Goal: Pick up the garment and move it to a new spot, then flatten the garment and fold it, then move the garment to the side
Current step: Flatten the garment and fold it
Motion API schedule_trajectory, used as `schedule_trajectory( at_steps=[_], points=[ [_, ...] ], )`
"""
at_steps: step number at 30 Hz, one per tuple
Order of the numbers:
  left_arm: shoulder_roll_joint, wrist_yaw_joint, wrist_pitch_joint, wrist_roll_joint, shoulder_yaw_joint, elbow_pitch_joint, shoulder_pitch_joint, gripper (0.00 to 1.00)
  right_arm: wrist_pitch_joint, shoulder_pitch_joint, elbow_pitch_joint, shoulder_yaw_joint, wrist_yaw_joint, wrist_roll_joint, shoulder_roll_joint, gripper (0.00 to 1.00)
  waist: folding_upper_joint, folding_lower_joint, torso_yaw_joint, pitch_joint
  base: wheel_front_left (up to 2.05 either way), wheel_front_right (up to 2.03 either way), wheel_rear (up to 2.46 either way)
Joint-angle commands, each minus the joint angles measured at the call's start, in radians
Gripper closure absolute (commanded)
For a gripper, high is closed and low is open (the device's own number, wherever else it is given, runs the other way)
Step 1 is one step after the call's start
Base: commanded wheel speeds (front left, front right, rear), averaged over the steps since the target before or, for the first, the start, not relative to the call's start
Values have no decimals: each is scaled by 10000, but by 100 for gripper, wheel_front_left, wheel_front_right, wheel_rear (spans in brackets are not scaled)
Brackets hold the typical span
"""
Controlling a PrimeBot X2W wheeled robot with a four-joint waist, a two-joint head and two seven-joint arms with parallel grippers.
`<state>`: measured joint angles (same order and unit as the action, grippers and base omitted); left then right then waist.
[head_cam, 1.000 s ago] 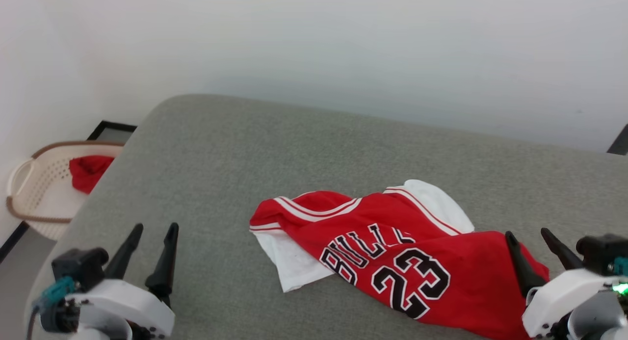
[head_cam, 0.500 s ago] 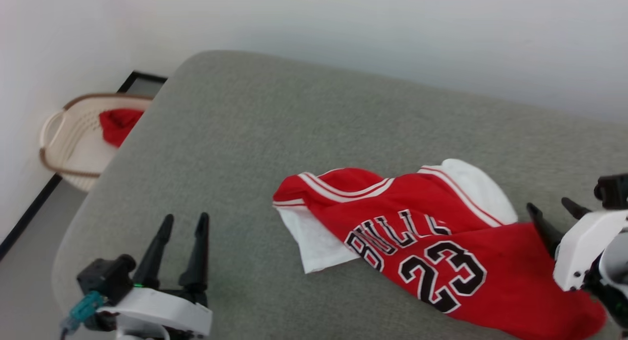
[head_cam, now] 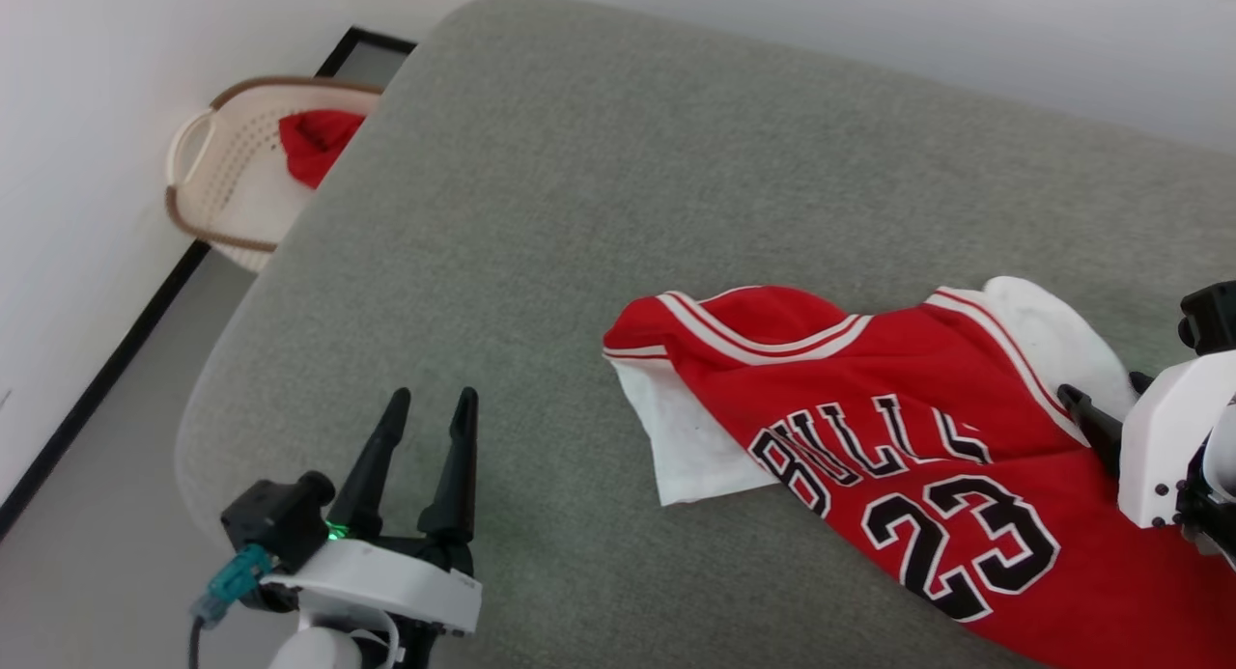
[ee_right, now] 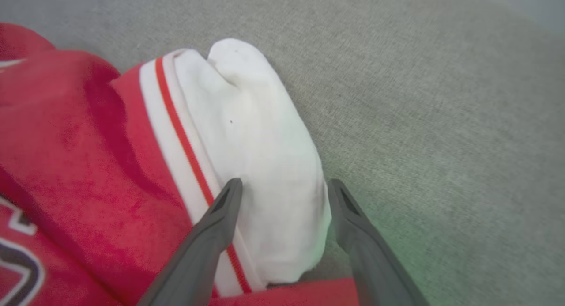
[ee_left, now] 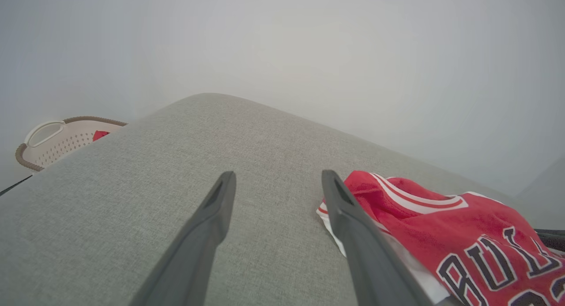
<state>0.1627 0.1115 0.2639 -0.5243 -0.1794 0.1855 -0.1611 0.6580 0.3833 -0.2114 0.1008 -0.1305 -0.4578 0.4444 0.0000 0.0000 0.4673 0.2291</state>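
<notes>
The garment is seen lying crumpled on the grey cushion, at the lower right of the head view, with black lettering and the number 23 turned upward. One white sleeve is spread flat at its left edge; the other sleeve is bunched at its upper right. The right gripper is found at the right edge of the frame, its fingers spread apart and nothing grasped. In the right wrist view the bunched sleeve is framed between the two fingers, though whether the tips are touching the cloth cannot be told for certain. The left gripper is placed at the lower left, released and empty, above bare cushion and well apart from the garment (in its own wrist view the striped collar is seen just past the right finger). A pale basket is set on the floor at the upper left, beside the cushion's corner, and a red cloth is held in it.
</notes>
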Motion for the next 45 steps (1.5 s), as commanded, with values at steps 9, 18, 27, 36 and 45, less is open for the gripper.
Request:
schedule_trajectory(
  at_steps=[9,18,27,36,45],
  points=[
    [-496,203,-4,345,106,408,-357,0,351,420,-1027,619,-4,-68,69,61,0,0,560,617,0,0,0],
    [-304,198,-3,231,163,462,-324,0,447,1037,-1203,872,3,-140,304,100,0,0,166,348,0,0,0],
    [60,199,-3,266,368,363,-154,0,351,1387,-471,665,2,-339,571,100,0,0,-778,-137,0,0,0],
    [433,200,-3,326,630,301,30,0,341,742,346,-419,2,-225,1009,100,0,0,-2007,-567,0,0,0],
    [577,201,-3,321,469,394,-40,0,314,-477,491,-1813,2,-57,1140,100,0,0,-2665,-745,0,0,0]
  ],
)
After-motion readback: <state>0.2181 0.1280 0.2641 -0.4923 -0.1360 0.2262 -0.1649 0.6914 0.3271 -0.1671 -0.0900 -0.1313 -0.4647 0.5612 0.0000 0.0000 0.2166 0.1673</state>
